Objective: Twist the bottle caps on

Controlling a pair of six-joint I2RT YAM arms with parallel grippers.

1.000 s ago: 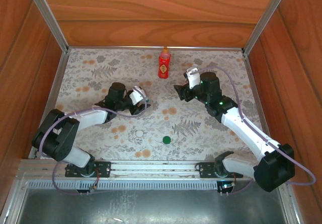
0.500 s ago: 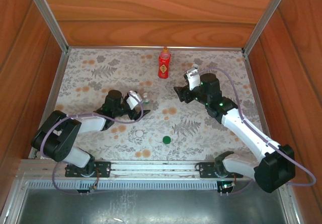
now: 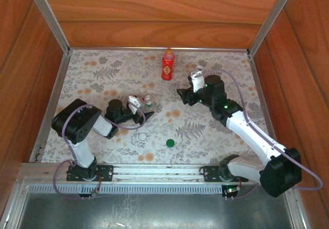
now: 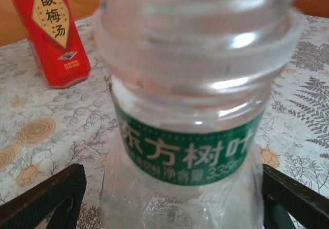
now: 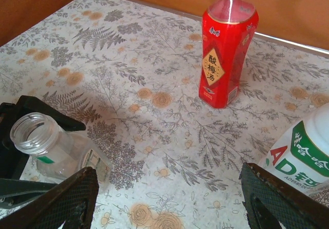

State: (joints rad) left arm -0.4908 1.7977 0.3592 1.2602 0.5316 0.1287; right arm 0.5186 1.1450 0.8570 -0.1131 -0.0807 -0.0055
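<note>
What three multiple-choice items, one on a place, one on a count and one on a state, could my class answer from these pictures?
1. Where does the red bottle stand?
A) near the far wall
B) between the arm bases
C) inside the left claw

2. How many loose caps lie on the table?
A) none
B) two
C) four

3. How is the clear bottle?
A) capped, lying down
B) capped, upright
C) uncapped, upright

Answers:
1 A: in the top view it stands at the table's far edge.
2 B: a white cap and a green cap lie toward the near edge.
3 C: the right wrist view looks into its open mouth, and the left wrist view shows it standing with bare threads.
</note>
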